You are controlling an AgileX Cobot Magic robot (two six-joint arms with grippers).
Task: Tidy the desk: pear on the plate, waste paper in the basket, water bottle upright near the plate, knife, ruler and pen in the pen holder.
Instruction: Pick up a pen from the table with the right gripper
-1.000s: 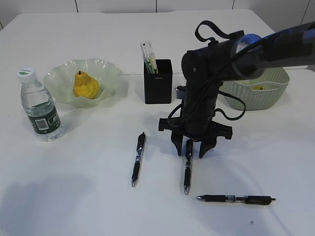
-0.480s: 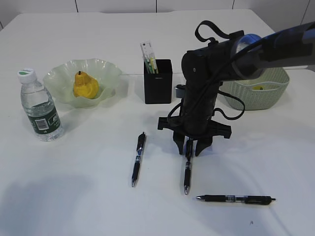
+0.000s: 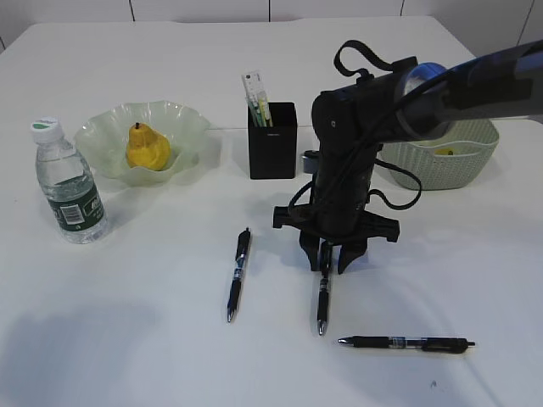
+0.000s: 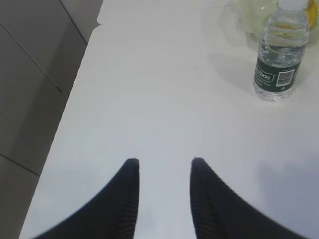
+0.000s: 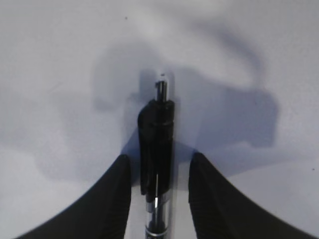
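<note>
The exterior view looks down at a slant across the desk [image 3: 127,339]. The left wrist view faces the desk's edge and shares the water bottle [image 4: 279,52]. The right wrist view sits close above one pen [image 5: 157,149], also seen from outside.

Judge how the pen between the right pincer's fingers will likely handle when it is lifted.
The pen is a slim rigid barrel, so it should stay stiff and seem light. Its smooth round body might roll or swivel if pinched off-centre. The right pincer straddles it near the clicker end, so the long tip end may droop.
</note>
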